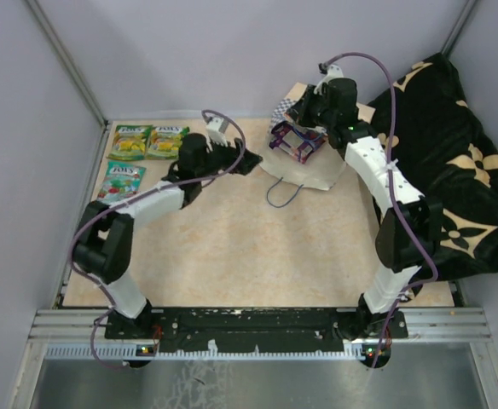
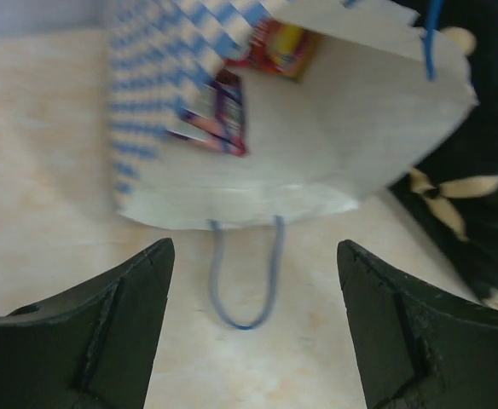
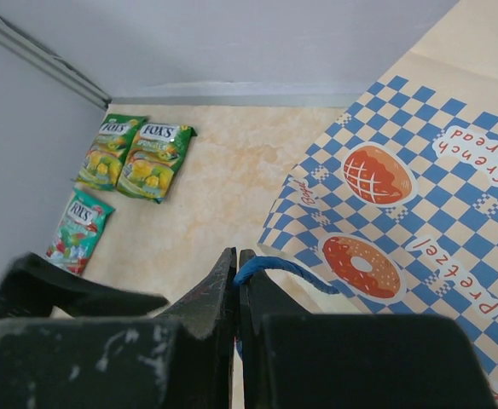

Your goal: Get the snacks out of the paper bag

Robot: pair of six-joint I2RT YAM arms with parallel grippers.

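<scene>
The right gripper (image 3: pixel 237 266) is pinching its jaws fully together on the upper blue cord handle (image 3: pixel 275 268), lifting that lip of the paper bag (image 2: pixel 317 136) so that the mouth is gaping toward the other arm. The left gripper (image 2: pixel 253 247) is hovering just outside that mouth with its jaws spread wide and nothing between them, lined up for a reach inside. The bag is lying on its side at the far right of the bench (image 1: pixel 257 247), its right side next to the black flowered cloth (image 1: pixel 454 170) and its lower cord handle (image 2: pixel 245 285) trailing loose on the bench.

Inside, a purple pouch (image 2: pixel 219 115) is resting near the opening against the blue-checked wall. An orange-red pouch (image 2: pixel 283 47) is sitting deeper in; the blur is hiding any lettering on it. Two green-yellow FOX'S pouches (image 3: pixel 104 149) (image 3: pixel 151 158) and a teal pouch (image 3: pixel 78 230) are lying flat at the far left, well apart from the bag, so it looks as if two snacks are waiting inside.
</scene>
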